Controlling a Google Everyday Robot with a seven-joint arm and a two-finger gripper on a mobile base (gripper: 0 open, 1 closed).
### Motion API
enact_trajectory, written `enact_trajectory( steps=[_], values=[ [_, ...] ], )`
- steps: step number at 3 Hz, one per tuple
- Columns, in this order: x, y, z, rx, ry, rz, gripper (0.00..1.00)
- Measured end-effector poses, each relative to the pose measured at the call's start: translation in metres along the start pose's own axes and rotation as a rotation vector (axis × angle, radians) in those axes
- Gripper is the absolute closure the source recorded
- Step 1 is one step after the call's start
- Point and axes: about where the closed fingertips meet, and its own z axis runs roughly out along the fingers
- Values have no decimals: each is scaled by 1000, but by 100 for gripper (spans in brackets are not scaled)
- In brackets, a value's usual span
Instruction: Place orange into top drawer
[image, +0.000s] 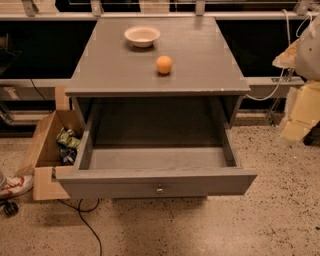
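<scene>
The orange (164, 64) sits on top of the grey cabinet (115, 70), right of centre and near the front. The top drawer (156, 183) is pulled out wide; its inside shows nothing in it, and its front panel has a small metal knob. My gripper (299, 117) is at the right edge of the view, a pale yellowish shape beside the cabinet's right side. It is well right of the orange and lower in the view, and holds nothing that I can see.
A cream-white bowl (142, 35) stands at the back of the cabinet top. A brown cardboard box (47, 150) with litter sits on the floor left of the drawer. A black cable (87, 225) runs over the speckled floor. A shoe (14, 185) lies at the far left.
</scene>
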Motion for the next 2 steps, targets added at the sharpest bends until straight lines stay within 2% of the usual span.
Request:
enact_trajectory(
  steps=[1, 2],
  values=[
    [0, 0, 0, 0, 0, 0, 0],
    [-17, -50, 22, 80, -137, 48, 0]
  ],
)
